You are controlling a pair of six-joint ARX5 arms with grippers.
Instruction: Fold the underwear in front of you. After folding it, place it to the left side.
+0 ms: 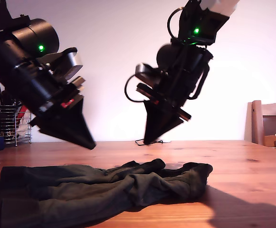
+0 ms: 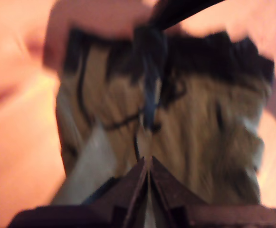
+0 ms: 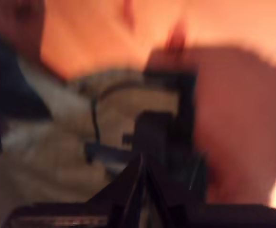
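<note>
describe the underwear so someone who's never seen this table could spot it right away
Start at the wooden table. On its near part, toward the exterior view's left, lies the underwear, a crumpled dark olive-green cloth. It is the only soft thing there, lying below two black arms.

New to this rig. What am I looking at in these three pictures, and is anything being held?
Two robot arms hang over a wooden table, each ending in a pointed black gripper. The wide picture comes from a fixed camera at table height. The other two come from cameras mounted on the grippers, looking down past the fingertips; both are blurred. My first gripper and my second gripper both look closed, with nothing between the jaws. The wrist views do not show which arm is which in the wide picture. On the table lies the underwear, dark olive cloth, crumpled and not yet folded. In the wide picture both gripper tips are above it, not touching.
</note>
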